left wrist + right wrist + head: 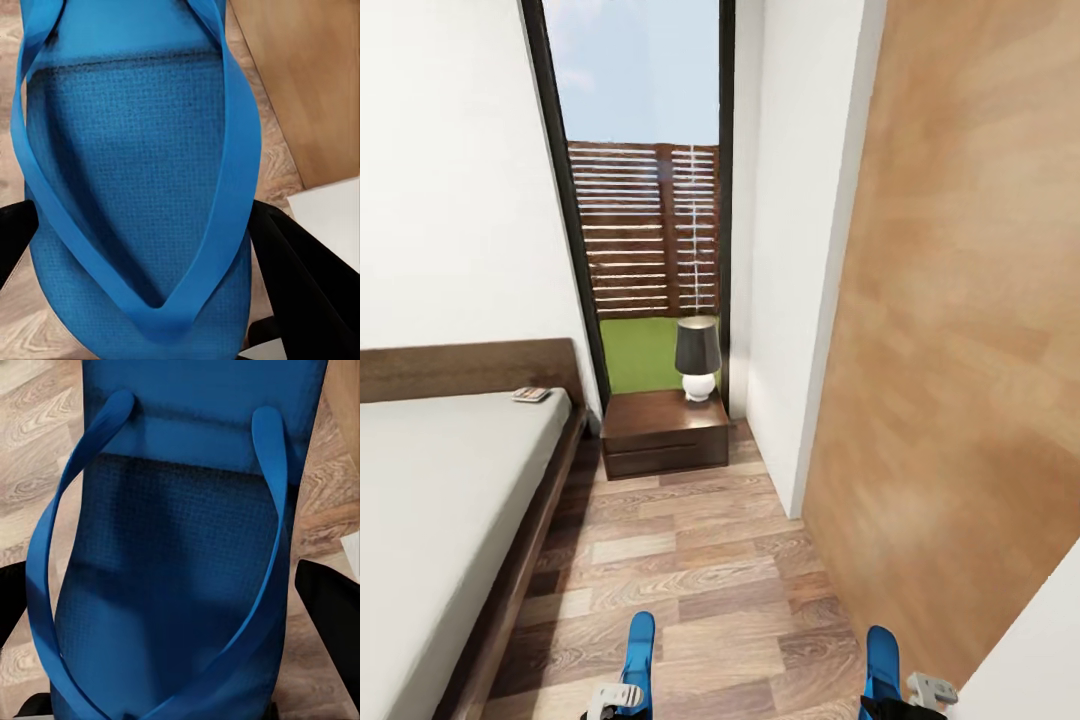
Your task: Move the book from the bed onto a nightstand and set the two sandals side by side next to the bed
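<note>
Left gripper point(622, 692): fingers clamped on one sandal point(641, 650), bottom centre.
Right gripper point(905, 700): fingers clamped on other sandal point(881, 660), bottom right.
Book point(531, 394): lay on bed point(440, 480), left.

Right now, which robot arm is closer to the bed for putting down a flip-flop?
Left, probably. The left gripper holds its sandal nearer the bed; the right gripper's sandal is by the door.
</note>
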